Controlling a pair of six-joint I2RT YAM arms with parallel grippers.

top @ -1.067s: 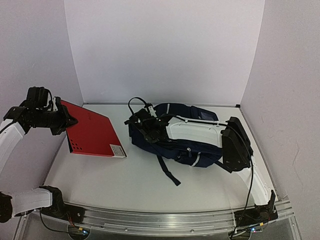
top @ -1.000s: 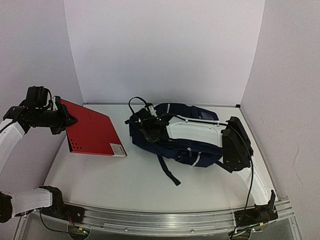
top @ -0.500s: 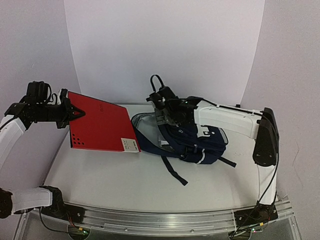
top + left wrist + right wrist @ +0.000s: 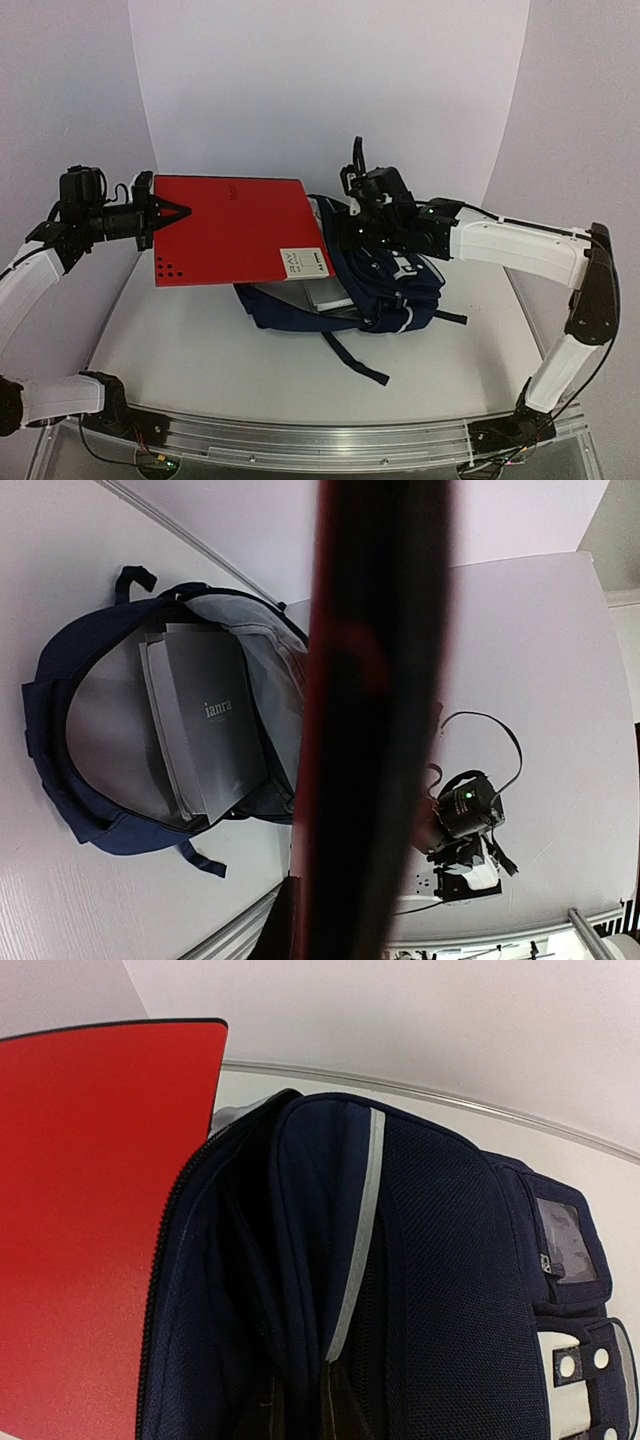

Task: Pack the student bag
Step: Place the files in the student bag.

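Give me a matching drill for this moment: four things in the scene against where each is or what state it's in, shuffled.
Things:
1. red book
2. student bag
3. grey booklet
4. right gripper

Places or states:
A. inside the bag, against its grey lining
B. shut on the bag's top edge
C. held above the table by the left gripper
D. unzipped, resting on the table

Pairs: 1-C, 2-D, 3-A, 4-B.

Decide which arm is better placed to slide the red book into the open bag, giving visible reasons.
Left: the left tool is shut on the red book, raised beside the student bag mouth. The right tool is shut on the bag's upper flap, holding it open.
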